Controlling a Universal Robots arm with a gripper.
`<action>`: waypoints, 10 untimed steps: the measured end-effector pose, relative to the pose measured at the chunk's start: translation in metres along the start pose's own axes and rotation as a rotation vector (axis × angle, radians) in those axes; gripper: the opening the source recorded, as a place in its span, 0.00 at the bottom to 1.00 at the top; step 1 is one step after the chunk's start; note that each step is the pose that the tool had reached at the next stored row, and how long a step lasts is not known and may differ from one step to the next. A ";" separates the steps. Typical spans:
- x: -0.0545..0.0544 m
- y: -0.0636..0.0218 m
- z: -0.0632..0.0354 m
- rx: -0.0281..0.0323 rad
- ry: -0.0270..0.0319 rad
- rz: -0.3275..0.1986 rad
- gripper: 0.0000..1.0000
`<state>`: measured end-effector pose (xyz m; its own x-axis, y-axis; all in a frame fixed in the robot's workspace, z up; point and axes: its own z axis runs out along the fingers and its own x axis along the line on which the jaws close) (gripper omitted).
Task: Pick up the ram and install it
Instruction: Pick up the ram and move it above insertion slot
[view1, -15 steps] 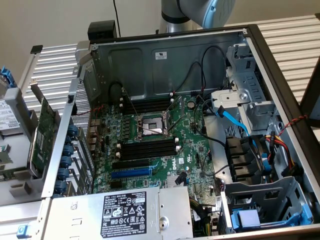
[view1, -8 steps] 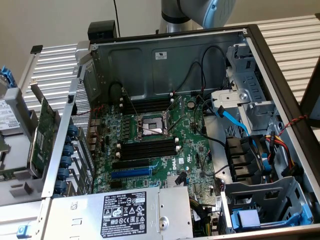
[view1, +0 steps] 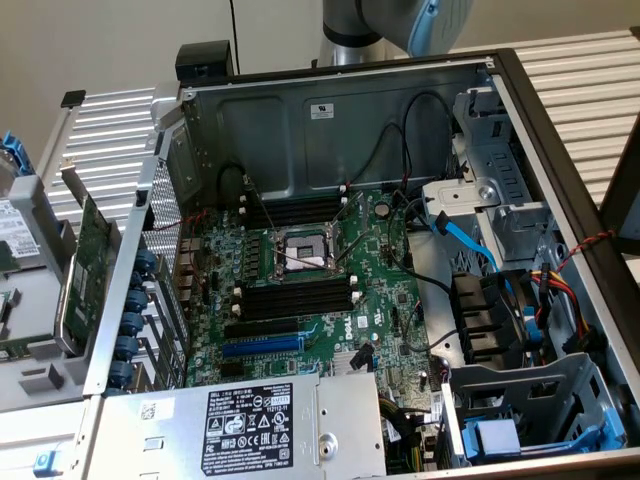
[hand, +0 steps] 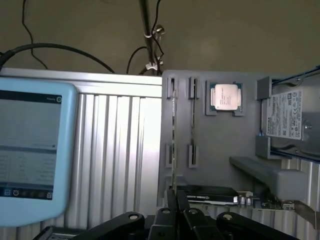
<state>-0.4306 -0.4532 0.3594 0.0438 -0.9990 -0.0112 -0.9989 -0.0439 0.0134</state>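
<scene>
Hand: the hand (hand: 176, 205) has its dark metal fingers together. Nothing shows clamped between them.
Arm: the arm (view1: 360, 25) rises beyond the back wall of the case (view1: 330, 120).
Key relation: the ram (hand: 173, 130) lies dead ahead of the hand, at 12 o'clock. Its long axis runs 6 to 12, in line with the fingers. Its near end meets the fingertips, but I cannot tell whether they touch.
Ram: seen edge-on as a thin, stiff strip with a pale gold edge, standing upright on its long side in the clips of the holder (hand: 220, 145).
Holder: matt grey moulded plastic, resting on the ribbed aluminium table (hand: 120, 150).
Neighbours: a square, metal-lidded processor (hand: 223, 96) sits at 1 o'clock. A labelled hard drive (hand: 292, 117) sits at 2 o'clock. A black-and-green expansion card (hand: 207, 195) lies just beside the hand at 3 o'clock. A pale-framed screen (hand: 30, 150) stands at 9 o'clock.
Destination: long black memory slots (view1: 297, 296) with white end clips lie on the green board inside the open steel case.
</scene>
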 end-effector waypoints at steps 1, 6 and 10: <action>0.001 -0.0033 -0.0039 -0.0025 -0.0002 0.000 0.12; 0.006 -0.0201 -0.0210 -0.0188 -0.0009 0.000 0.12; 0.010 -0.0343 -0.0352 -0.0312 -0.0014 0.000 0.12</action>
<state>-0.3954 -0.4621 0.3939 0.0434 -0.9990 -0.0126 -0.9980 -0.0439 0.0446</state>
